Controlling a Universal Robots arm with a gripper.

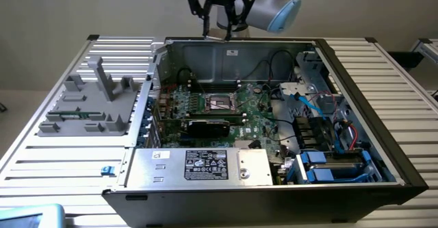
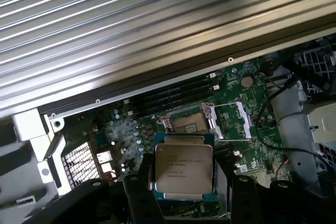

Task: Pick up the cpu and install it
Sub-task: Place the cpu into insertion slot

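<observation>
Hand [image 1: 217, 33] of mine hangs above the computer case [image 1: 260, 56] rear wall in the exterior view. At the wrist, my fingers [image 2: 137, 192] pinch the cpu [image 2: 184, 167] by its thin edges above the socket [image 2: 186, 124]; I judge it light, stiff and delicate.

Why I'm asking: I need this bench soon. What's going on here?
A robot arm is fitting a processor into an open computer case. Its gripper holds the cpu by two opposite edges, metal top facing the wrist camera, high over the far wall of the case. On the motherboard below, the socket sits empty with its metal frame swung open, so the cpu is picked up but not yet installed.
</observation>
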